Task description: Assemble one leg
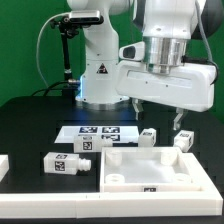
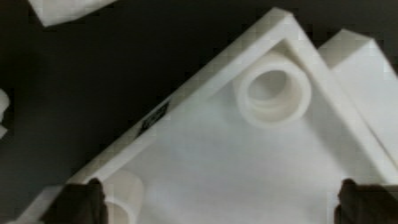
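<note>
Several white legs with tag stickers lie on the black table. One leg (image 1: 67, 163) lies at the exterior view's left, and two more legs (image 1: 147, 136) (image 1: 184, 141) lie behind the large flat white panel (image 1: 150, 168). My gripper (image 1: 157, 112) hangs open and empty above the panel's far edge, holding nothing. In the wrist view the gripper (image 2: 226, 208) has its dark fingers (image 2: 80, 205) wide apart over a corner of the panel (image 2: 214, 150). A round hole (image 2: 270, 92) lies ahead of them. No leg is between the fingers.
The marker board (image 1: 100, 132) lies flat behind the panel, in front of the arm's base. A white part (image 1: 4, 163) shows at the exterior view's left edge. A black camera stand (image 1: 66, 50) rises at the back left. White shapes (image 2: 63, 8) show past the panel in the wrist view.
</note>
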Available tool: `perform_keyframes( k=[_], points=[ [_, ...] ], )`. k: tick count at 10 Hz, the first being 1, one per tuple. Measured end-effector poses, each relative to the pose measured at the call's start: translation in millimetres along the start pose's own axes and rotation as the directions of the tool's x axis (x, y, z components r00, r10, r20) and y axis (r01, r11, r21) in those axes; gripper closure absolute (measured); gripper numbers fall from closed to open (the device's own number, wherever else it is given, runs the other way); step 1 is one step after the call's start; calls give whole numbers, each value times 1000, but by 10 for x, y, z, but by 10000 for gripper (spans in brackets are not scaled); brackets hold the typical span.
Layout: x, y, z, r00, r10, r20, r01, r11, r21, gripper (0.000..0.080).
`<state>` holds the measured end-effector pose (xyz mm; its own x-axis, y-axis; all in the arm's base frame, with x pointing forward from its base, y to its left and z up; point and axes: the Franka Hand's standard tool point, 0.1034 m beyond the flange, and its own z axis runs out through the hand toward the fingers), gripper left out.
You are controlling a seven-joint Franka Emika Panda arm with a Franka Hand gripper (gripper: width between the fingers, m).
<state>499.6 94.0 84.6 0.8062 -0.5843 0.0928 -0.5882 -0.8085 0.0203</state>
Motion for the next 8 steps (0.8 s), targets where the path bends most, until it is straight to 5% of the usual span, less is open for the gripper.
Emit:
perform_keyframes(
  k=[4,6,8],
  points=[
    [7,57,22,965,-260,15,260,966,-1,150],
    [-28,335,143,943,-307,129,308,951,6,150],
    [-166,387,134,917,-304,258,318,948,-13,150]
  ],
)
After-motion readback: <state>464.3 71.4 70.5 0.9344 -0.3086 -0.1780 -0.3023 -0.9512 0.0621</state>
